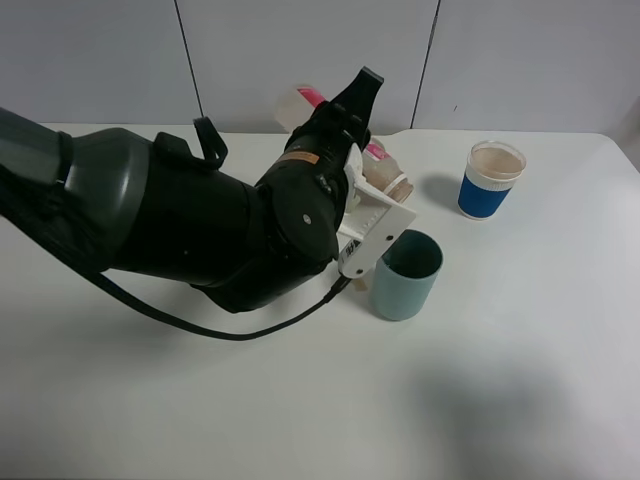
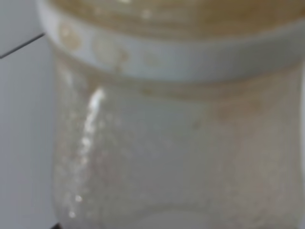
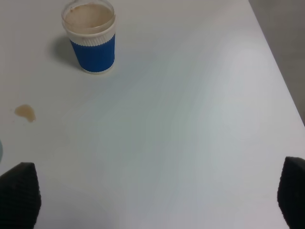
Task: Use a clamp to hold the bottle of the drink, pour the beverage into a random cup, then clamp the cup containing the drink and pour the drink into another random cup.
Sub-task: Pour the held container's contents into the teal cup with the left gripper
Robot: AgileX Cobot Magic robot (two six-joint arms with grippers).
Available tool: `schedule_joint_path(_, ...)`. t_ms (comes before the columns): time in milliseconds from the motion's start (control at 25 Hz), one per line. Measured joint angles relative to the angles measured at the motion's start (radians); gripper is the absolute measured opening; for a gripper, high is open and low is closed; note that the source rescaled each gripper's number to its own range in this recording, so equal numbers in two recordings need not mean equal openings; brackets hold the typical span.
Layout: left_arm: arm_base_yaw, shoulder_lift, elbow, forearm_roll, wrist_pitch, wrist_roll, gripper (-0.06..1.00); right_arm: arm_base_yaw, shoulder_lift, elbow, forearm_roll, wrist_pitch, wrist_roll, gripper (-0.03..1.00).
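Note:
My left clamp (image 1: 362,160) is shut on the bottle (image 1: 300,102), which lies tilted with its wide neck pointing down toward the dark teal cup (image 1: 407,272). The neck hangs just above and behind the cup's rim. Up close in the left wrist view, the bottle (image 2: 167,157) fills the picture, and the beverage (image 2: 190,14) tints it pale brown. No stream of liquid can be made out. My right clamp (image 3: 156,195) stands open over bare table, its two black fingertips (image 3: 19,193) far apart. Another random cup is in view.
A blue-sleeved white cup (image 1: 485,180) stands at the back right, also in the right wrist view (image 3: 90,40). A small brown spill (image 3: 25,112) marks the table (image 1: 520,380) near it. The bulky black left arm (image 1: 180,230) covers the left middle of the table.

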Motion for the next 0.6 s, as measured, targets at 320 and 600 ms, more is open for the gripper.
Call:
schedule_joint_path(320,0.0,0.0,-0.002,0.072,0.0,0.001,0.01,0.0,0.0,0.0,0.0,0.0,0.001,1.0)
schedule_joint_path(600,0.0,0.0,-0.002,0.154,0.0,0.002,0.01,0.0,0.0,0.0,0.0,0.0,0.001,1.0)
